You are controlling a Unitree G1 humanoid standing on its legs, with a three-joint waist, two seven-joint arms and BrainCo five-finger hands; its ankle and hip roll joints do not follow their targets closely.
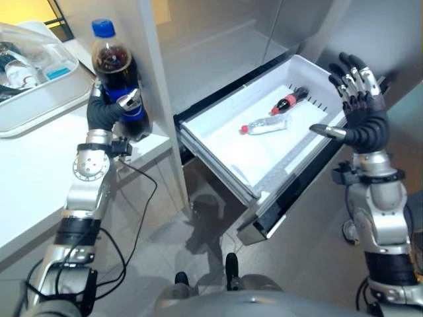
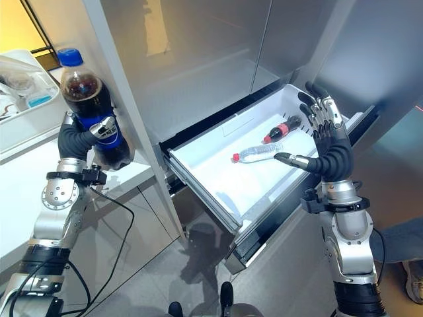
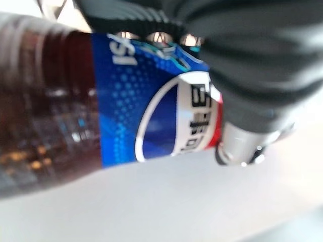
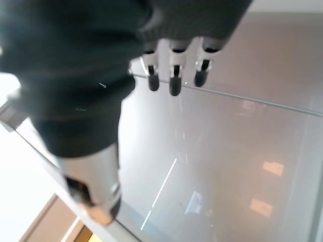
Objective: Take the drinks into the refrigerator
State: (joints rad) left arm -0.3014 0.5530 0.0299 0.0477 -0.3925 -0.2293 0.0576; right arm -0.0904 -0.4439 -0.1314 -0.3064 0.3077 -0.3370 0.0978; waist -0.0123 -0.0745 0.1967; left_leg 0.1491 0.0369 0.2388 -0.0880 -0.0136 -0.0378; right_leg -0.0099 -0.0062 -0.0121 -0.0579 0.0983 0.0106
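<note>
Where the fridge [image 2: 198, 59] stands with its grey doors shut, a white drawer [image 1: 218, 148] is pulled out low at its front, and two drinks lie flat inside: a clear water bottle [image 1: 264, 125] with a red cap and, close to it toward the back, a smaller dark bottle [image 1: 289, 102] with a red label. White counter [image 1: 39, 191] runs along the robot's left, carrying an open tray [image 1: 33, 99] whose contents are too jumbled to make out and whose far side is cut off by the frame edge.

At the counter's corner beside the fridge stands the cola [image 1: 119, 86], upright, dark brown with a blue cap and blue label. Its base shows below the left hand [image 1: 106, 112], whose fingers and thumb are curled round the label; the left wrist view shows that grip from very close, with fingertips [image 3: 159, 38] over the label's edge and the thumb against the front, though whether the bottle touches the counter cannot be told.

Beyond the drawer's right side, the right hand [image 2: 327, 142] is raised with fingers spread straight and thumb out, holding nothing. Its wrist view looks past the fingertips [image 4: 174, 83] at a grey fridge panel.
</note>
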